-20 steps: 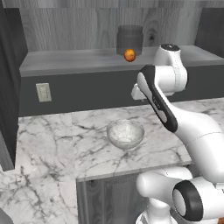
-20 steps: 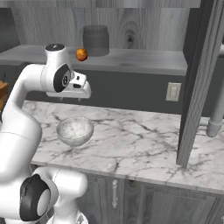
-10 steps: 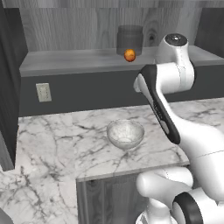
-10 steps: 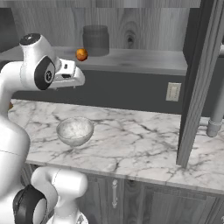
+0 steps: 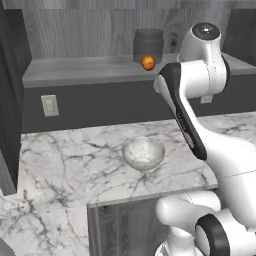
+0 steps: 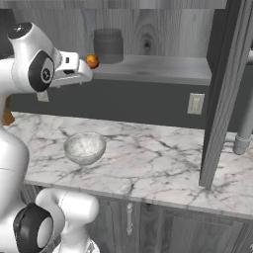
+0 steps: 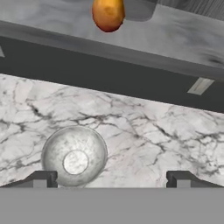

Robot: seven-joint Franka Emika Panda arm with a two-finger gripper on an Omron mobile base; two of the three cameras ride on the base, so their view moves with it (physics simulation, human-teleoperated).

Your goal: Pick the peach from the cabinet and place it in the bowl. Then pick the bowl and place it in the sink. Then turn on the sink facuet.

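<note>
The peach (image 5: 148,63), small, round and orange-red, rests on the cabinet (image 5: 90,67) shelf board near its front edge, just in front of a dark jar (image 5: 148,45). Below, the whitish translucent bowl (image 5: 143,153) stands upright and empty on the marble bench (image 5: 65,165), well apart from the peach.

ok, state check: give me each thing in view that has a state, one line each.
peach: on the cabinet shelf, in front of the dark jar, not held.
bowl: upright on the marble counter, empty.
end effector: open, holding nothing, short of the peach.
dark jar: upright on the shelf, behind the peach.
cabinet: open, shelf exposed, door swung out at the right.
</note>
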